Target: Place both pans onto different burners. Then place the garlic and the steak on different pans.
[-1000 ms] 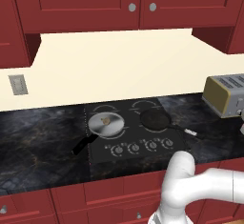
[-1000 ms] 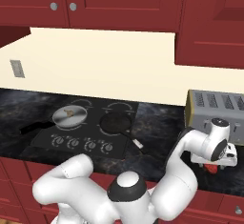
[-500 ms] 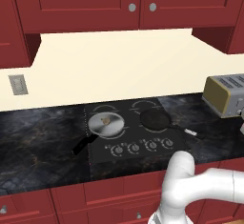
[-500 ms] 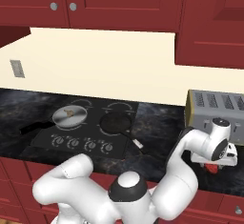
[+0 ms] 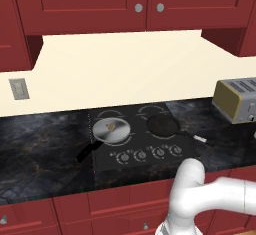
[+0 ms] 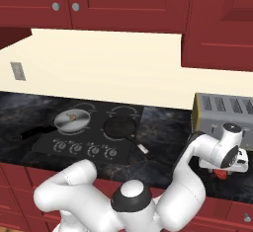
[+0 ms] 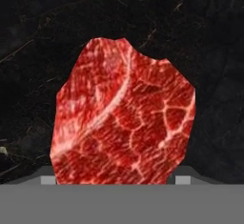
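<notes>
The silver pan (image 5: 111,130) (image 6: 73,120) sits on the left front burner with the tan garlic (image 5: 114,126) (image 6: 72,117) inside it. On the burner to its right rests the black pan (image 5: 162,124) (image 6: 120,126), with nothing in it. The red steak (image 7: 124,118) (image 6: 220,174) lies flat on the dark counter at the far right, in front of the toaster. My gripper (image 7: 116,180) (image 6: 228,169) points down over it. A fingertip stands against each side of the steak, so the gripper is shut on it.
A silver toaster (image 5: 239,99) (image 6: 225,113) stands on the counter right behind my hand. The black cooktop (image 5: 150,154) has a row of knobs along its front. Red cabinets hang overhead and the counter's front edge is near the steak.
The jaws have come in against the steak's sides. The hand has shifted slightly to the right; the pans and the garlic have stayed where they were.
</notes>
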